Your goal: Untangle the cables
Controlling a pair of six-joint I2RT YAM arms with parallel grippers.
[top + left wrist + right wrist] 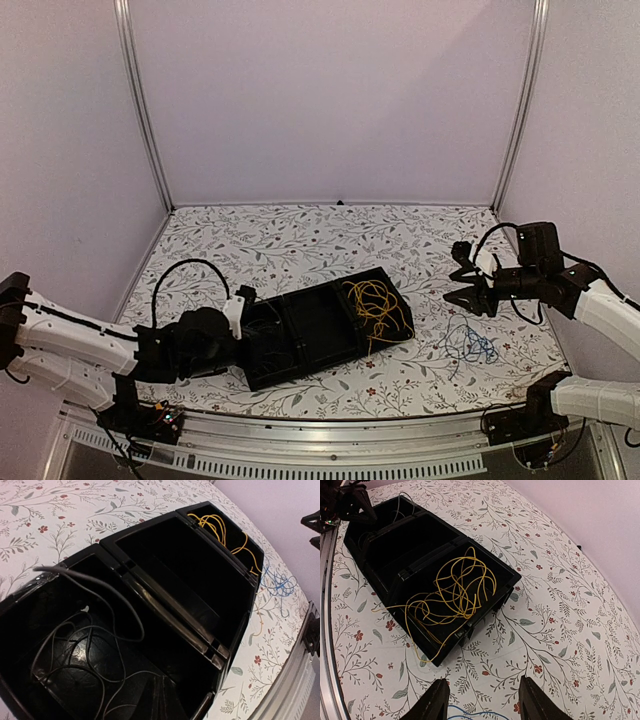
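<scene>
A black tray [300, 345] with three compartments lies on the flowered table. The yellow cable [375, 308] [457, 587] is heaped in its right compartment, with a loop spilling over the near wall. In the left compartment lies a thin black cable [90, 645]. Loose on the table, right of the tray, is the blue cable [470, 345] [280, 582] [465, 712]. My left gripper [240, 320] [162, 695] is shut low in the left compartment, close to the black cable; whether it pinches the cable is hidden. My right gripper [460, 278] [482, 685] hovers open above the blue cable, holding nothing.
The middle compartment [190, 580] of the tray holds nothing. Purple walls with metal posts [145, 110] close the back and sides. A metal rail [330, 440] runs along the near table edge.
</scene>
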